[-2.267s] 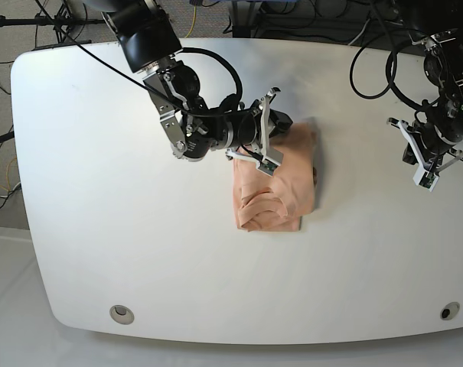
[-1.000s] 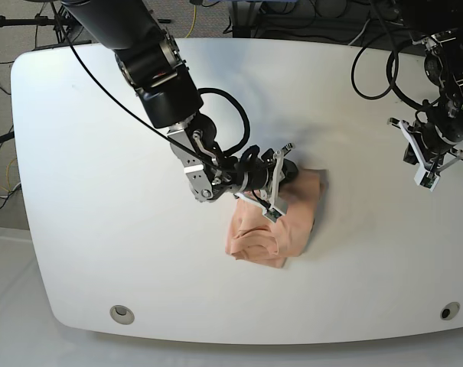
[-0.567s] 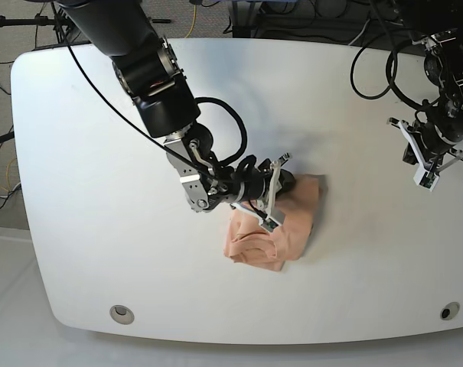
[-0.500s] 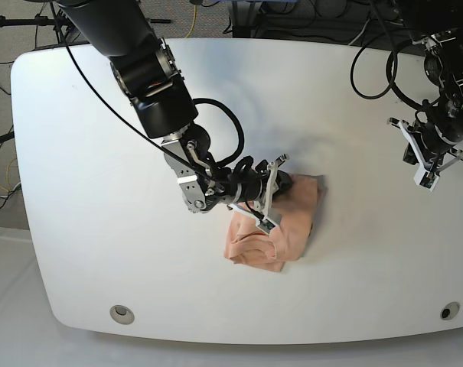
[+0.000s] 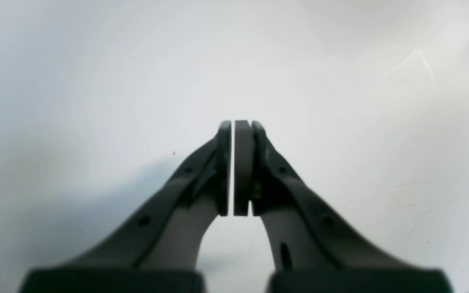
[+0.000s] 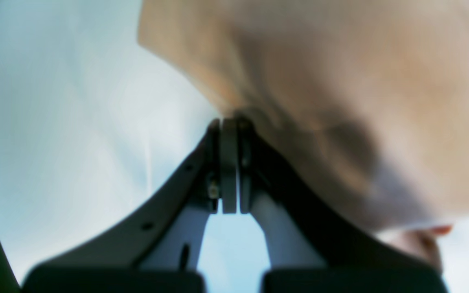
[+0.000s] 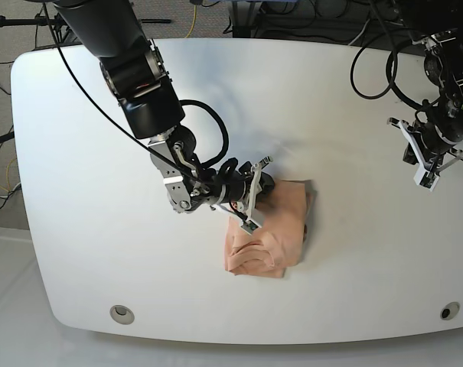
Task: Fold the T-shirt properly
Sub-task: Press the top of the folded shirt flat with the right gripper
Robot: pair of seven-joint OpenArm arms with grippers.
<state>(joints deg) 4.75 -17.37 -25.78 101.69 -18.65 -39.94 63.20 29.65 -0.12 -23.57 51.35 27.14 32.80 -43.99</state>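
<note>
On the white table (image 7: 86, 191), T-shirt (image 7: 273, 233) (folded, rumpled) sits alone.

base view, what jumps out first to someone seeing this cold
A peach T-shirt, folded into a small wrinkled bundle, lies just below the middle of the white table. The right gripper, jaws shut, sits at the bundle's upper left edge. The left gripper hangs shut and empty far to the side.

The T-shirt (image 6: 340, 101) is a blur in the right wrist view, cut off top and right. The right gripper (image 7: 255, 193) hides its upper left corner from the base view.
</note>
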